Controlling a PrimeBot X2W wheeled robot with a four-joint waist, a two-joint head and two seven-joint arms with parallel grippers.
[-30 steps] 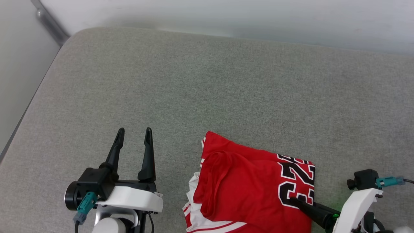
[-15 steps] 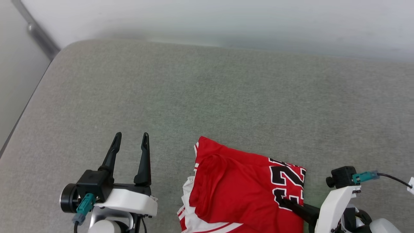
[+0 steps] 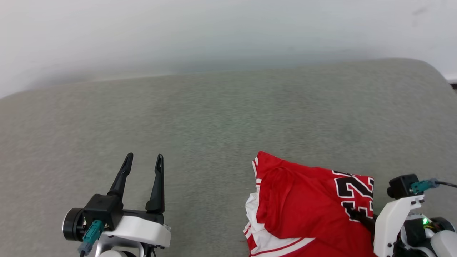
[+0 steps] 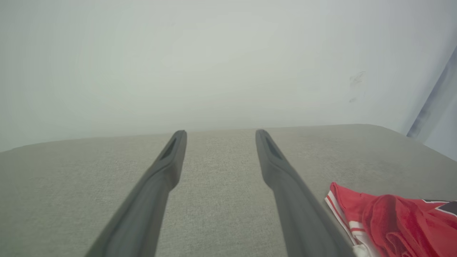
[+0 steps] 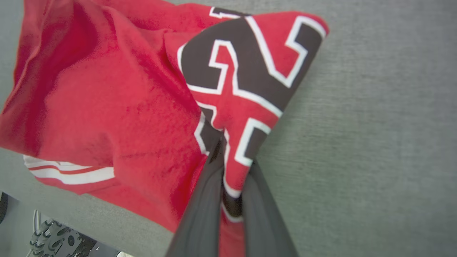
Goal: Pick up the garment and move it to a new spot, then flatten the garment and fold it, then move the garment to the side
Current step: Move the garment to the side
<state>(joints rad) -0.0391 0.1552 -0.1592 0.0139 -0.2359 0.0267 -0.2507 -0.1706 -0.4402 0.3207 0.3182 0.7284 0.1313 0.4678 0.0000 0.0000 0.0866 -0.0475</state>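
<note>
Garment (image 3: pixel 303 207) red, black "2" legible; right hand (image 5: pixel 234 157) pinching numeral.

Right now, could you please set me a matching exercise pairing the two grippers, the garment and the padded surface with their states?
Column one:
1. left gripper
2. right gripper
3. garment
4. padded surface

Column two:
A. grey, lying beneath everything
B. fingers apart, holding nothing
C. red, bunched, pinched at its numerals
D. fingers shut on cloth

Pairs: 1-B; 2-D; 3-C; 4-A
</note>
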